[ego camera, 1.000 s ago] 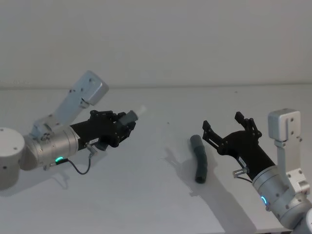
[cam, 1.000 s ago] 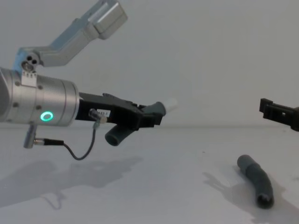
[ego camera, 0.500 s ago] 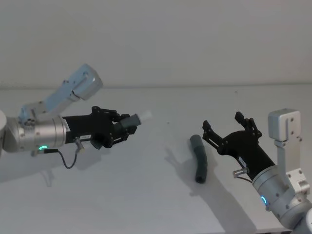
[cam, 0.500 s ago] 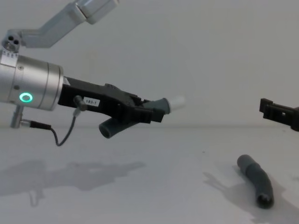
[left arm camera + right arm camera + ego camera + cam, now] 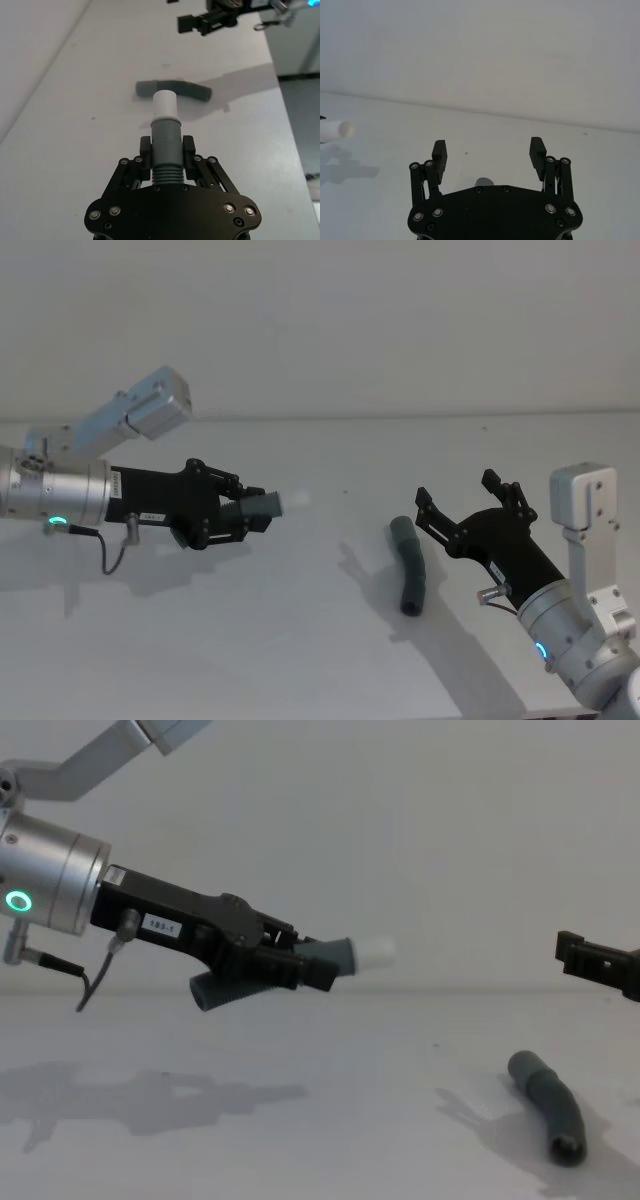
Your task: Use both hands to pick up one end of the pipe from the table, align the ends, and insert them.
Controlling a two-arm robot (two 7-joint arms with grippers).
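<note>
My left gripper (image 5: 250,515) (image 5: 290,966) (image 5: 166,148) is shut on one pipe piece (image 5: 264,504) (image 5: 332,957) (image 5: 165,142), held in the air above the table (image 5: 250,640). Its white tip (image 5: 378,953) (image 5: 165,105) (image 5: 335,130) points toward the right arm. The other pipe piece (image 5: 410,566) (image 5: 550,1105) (image 5: 172,90) lies flat on the table, with its dark open socket (image 5: 568,1150) toward me. My right gripper (image 5: 458,490) (image 5: 488,150) hangs open just beside and above that lying piece, not touching it.
The white table runs back to a plain pale wall. Its front right edge (image 5: 470,710) lies close under the right arm. Bare surface lies between the two arms.
The left arm has swung higher and outward, turning the held pipe piece from tilted up to nearly level, tip toward the right. The right arm and the lying piece have not moved.
</note>
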